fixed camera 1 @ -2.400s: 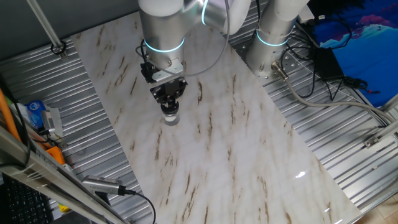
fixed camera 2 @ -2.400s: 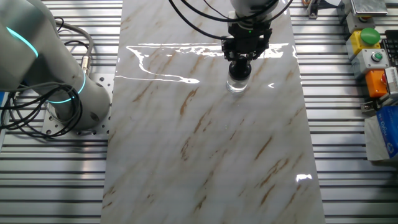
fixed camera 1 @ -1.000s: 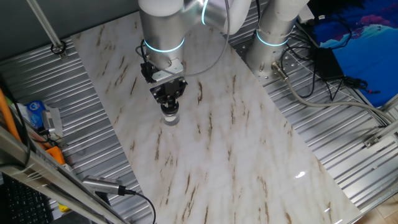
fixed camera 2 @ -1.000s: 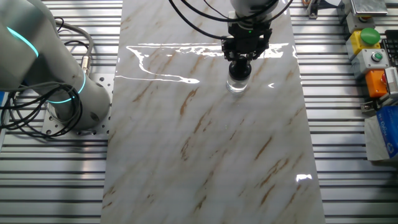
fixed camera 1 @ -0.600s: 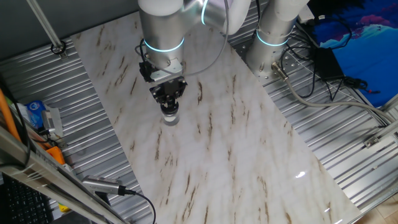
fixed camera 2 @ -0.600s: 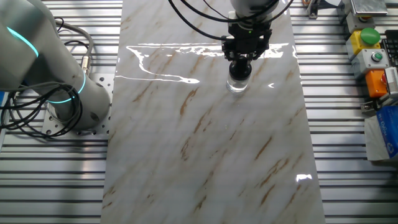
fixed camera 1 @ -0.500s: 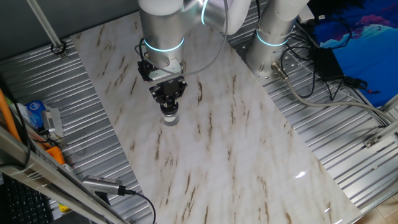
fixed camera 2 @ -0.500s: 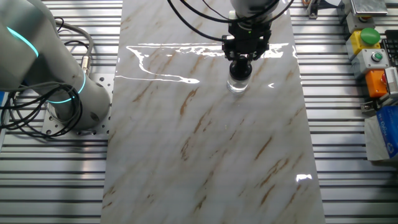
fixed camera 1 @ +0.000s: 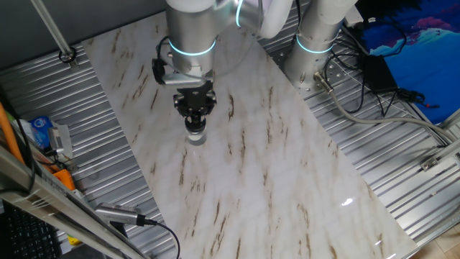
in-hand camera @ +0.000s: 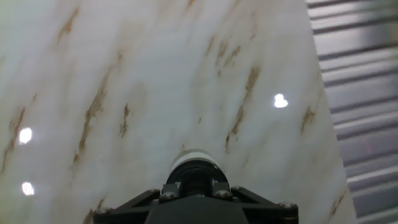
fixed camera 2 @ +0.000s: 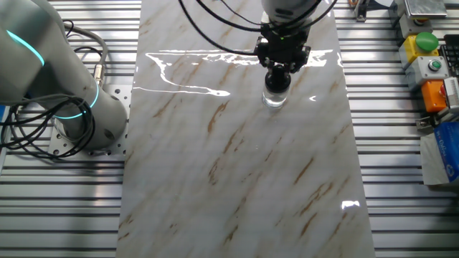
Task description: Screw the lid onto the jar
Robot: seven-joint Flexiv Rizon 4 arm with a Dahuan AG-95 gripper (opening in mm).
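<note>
The small clear glass jar (fixed camera 1: 195, 137) stands upright on the marble tabletop (fixed camera 1: 273, 173), toward its far side. The black lid (fixed camera 1: 195, 124) sits on top of the jar. My gripper (fixed camera 1: 195, 119) comes straight down on it, shut on the lid with a finger on either side. The other fixed view shows the jar (fixed camera 2: 275, 96) under the lid (fixed camera 2: 277, 80) and the gripper (fixed camera 2: 277, 74). In the hand view the lid (in-hand camera: 196, 175) fills the gap of the gripper (in-hand camera: 196, 186), and a pale rim of the jar (in-hand camera: 192, 157) shows beyond it.
My own base (fixed camera 1: 316, 43) with cables stands at the table's far corner. Ribbed metal decking (fixed camera 1: 93, 165) surrounds the marble top. A control box with coloured buttons (fixed camera 2: 427, 50) and small packages (fixed camera 1: 44, 133) lie off the table's sides.
The wrist and gripper have turned about the vertical axis over the jar, with the lid in the fingers. The jar has stayed in the same spot.
</note>
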